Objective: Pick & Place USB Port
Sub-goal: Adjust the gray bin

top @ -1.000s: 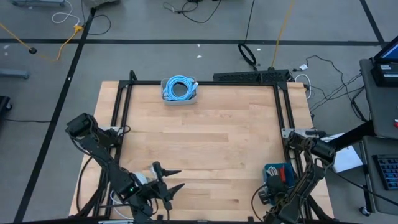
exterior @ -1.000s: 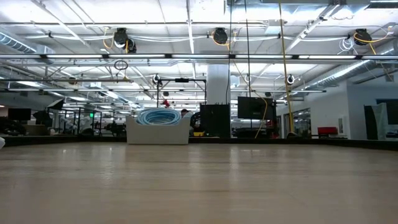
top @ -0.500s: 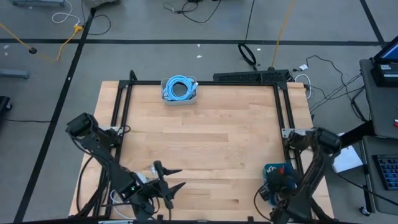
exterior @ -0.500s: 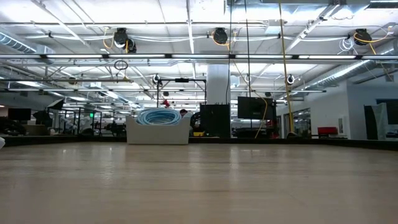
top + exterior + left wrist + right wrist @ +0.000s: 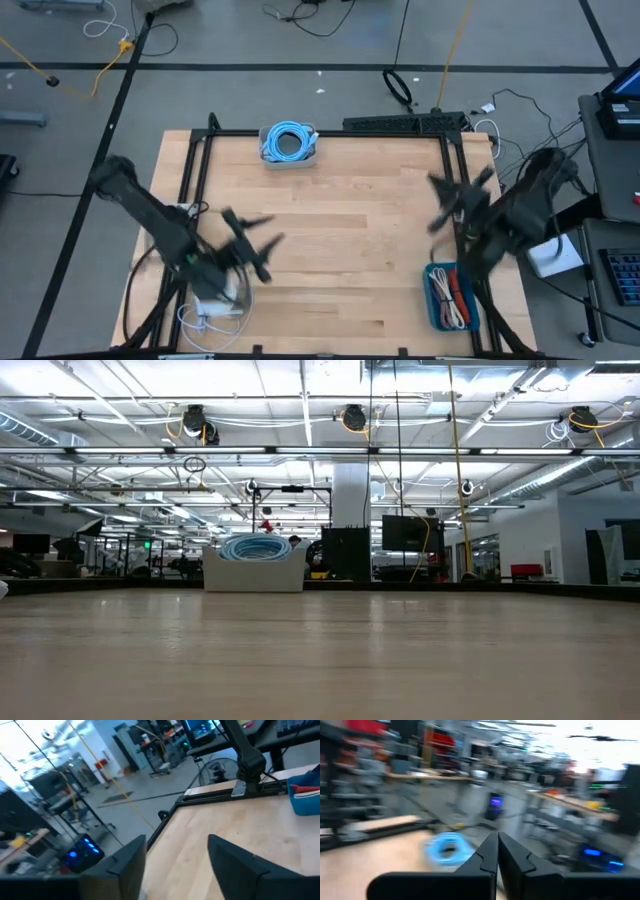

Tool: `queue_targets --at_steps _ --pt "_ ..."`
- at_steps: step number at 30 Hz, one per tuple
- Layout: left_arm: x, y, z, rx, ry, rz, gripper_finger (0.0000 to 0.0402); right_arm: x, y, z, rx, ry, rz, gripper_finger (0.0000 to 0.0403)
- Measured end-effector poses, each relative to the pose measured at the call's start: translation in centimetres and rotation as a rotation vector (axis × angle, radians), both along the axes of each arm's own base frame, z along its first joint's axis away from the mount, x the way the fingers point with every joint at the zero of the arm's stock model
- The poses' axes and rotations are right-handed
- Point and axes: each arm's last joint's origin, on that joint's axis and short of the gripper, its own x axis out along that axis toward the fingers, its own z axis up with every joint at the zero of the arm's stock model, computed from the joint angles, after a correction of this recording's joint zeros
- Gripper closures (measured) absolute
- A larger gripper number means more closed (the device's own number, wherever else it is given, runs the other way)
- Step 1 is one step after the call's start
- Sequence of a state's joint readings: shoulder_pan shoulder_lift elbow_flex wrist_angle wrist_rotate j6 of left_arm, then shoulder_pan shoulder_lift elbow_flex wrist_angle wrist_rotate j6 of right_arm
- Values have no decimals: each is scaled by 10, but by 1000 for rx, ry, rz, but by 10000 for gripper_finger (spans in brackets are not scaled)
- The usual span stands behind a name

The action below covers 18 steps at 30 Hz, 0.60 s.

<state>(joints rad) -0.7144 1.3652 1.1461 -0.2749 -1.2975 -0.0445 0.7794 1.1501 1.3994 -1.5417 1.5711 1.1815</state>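
The blue tray (image 5: 447, 297) sits at the near right corner of the table (image 5: 330, 220), holding white and red cables — the USB part itself is too small to pick out among them. The right gripper (image 5: 452, 205) hangs above the table's right edge, just to the far side of that tray, with its fingers (image 5: 492, 851) pressed together and nothing between them. It is clearly the nearer arm: the tray lies toward the near edge from its jaws, with the tray's long side running near-to-far, so a reach would likely come back and down. The left gripper (image 5: 252, 243) is over the left-centre of the table, well apart from the tray, its fingers (image 5: 235, 860) spread and empty. A white box of coiled blue cable (image 5: 288, 143) rests at the far edge.
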Motion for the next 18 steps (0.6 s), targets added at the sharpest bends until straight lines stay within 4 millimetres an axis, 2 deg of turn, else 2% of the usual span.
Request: queue_targets --at_steps 5,7,9,11,13,18 --pt "-43 66 47 -60 -7 -4 253 -18 -43 7 -52 62 -157 402" --pt "-61 92 59 -99 -18 -20 280 -26 -55 4 -56 70 -199 402" --pt "-79 113 63 -129 -29 -59 310 -35 -63 -1 -65 82 -225 402" --pt "-96 132 59 -158 -59 -81 348 -43 -69 -10 -71 90 -232 402" --pt "-113 147 47 -187 -86 -66 385 -50 -73 -24 -71 90 -225 402" --pt "-146 169 -1 -266 -231 -37 398 -68 -80 -72 -25 38 -174 403"
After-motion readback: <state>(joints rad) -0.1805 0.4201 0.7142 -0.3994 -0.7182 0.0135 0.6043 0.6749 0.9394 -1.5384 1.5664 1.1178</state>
